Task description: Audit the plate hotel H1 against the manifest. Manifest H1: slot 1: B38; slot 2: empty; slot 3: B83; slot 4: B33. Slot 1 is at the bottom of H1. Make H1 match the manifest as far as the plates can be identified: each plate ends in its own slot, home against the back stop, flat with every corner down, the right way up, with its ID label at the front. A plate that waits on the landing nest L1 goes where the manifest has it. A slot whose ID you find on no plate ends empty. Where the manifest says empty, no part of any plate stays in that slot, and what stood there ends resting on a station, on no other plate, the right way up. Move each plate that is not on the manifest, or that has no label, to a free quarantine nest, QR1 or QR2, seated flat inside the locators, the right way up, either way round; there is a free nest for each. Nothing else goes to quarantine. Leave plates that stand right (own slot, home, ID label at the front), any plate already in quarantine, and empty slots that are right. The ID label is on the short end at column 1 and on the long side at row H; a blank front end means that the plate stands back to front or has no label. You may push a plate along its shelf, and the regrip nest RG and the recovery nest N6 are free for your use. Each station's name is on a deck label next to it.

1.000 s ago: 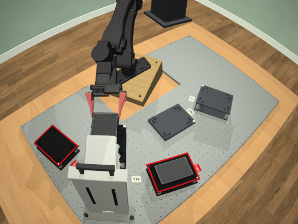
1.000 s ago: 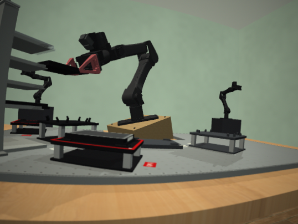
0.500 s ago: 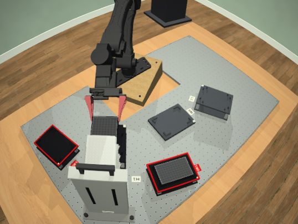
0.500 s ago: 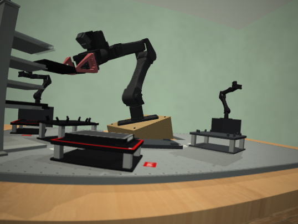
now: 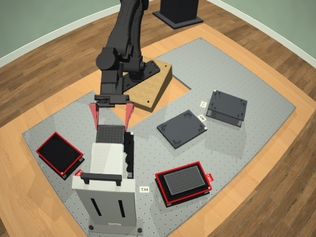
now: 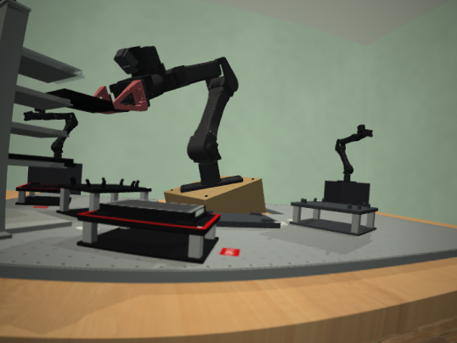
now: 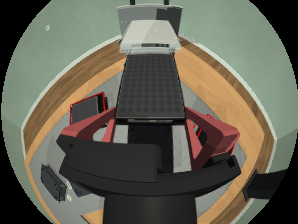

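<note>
My gripper is shut on a dark plate, one finger along each long side at its near end. The far end of this plate is at the mouth of slot 3 of H1, its near part outside. No ID on it is readable. A clear plate is in slot 4. Slot 2's shelf shows no plate. A black plate is in slot 1. A grey-topped plate rests on QR1.
QR2 holds no plate. The landing nest L1 and the low nest N6 are bare. A black raised nest with pegs stands close beside H1, partly hidden, with no plate visible on it.
</note>
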`<act>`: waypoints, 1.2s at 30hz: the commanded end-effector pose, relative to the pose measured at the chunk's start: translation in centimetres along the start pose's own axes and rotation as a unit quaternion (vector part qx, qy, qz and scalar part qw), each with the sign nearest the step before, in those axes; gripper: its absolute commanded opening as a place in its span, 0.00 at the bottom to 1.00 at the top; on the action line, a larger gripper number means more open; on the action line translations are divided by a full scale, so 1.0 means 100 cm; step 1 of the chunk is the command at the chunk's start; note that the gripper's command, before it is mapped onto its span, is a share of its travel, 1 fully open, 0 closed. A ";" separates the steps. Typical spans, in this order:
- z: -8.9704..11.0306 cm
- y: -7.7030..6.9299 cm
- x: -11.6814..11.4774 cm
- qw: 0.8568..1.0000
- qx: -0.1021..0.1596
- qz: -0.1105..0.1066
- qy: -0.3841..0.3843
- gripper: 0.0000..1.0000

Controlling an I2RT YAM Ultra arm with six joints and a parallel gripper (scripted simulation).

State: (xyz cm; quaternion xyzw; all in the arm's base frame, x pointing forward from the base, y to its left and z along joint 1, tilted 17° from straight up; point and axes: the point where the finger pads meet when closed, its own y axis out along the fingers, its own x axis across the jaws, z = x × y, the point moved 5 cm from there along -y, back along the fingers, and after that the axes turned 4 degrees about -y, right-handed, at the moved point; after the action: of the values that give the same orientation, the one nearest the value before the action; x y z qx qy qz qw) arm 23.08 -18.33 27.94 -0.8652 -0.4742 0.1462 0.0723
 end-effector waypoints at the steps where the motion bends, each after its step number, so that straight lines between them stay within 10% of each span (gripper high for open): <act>1: -0.007 0.000 0.000 1.000 -0.012 0.001 -0.001 0.86; 36: -0.012 0.020 -0.001 1.000 -0.013 0.001 -0.001 0.86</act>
State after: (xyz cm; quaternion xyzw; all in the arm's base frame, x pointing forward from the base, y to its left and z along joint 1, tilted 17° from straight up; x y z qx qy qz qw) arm 24.92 -19.44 27.70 -0.8646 -0.4750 0.1467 0.0732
